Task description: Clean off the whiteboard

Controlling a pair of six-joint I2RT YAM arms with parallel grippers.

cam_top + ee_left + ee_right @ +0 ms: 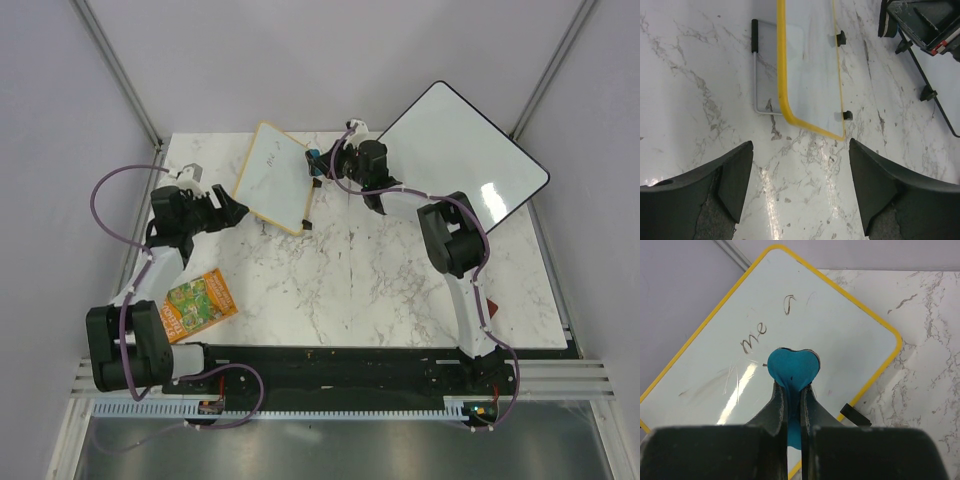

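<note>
A small yellow-framed whiteboard [272, 176] leans on a wire stand at the back of the marble table. It also shows in the right wrist view [790, 325], with dark handwriting [754, 336] and faint smears on it. My right gripper [316, 166] [793, 390] is shut on a blue eraser [792, 369] held just off the board's face, below the writing. My left gripper [232, 211] [800, 165] is open and empty, well above the table just in front of the board's lower yellow edge [805, 122], not touching it.
A larger black-edged whiteboard [470, 160] lies at the back right, partly over the table edge. A colourful card [198, 303] lies at the front left. The stand's wire leg [756, 80] and black feet rest on the marble.
</note>
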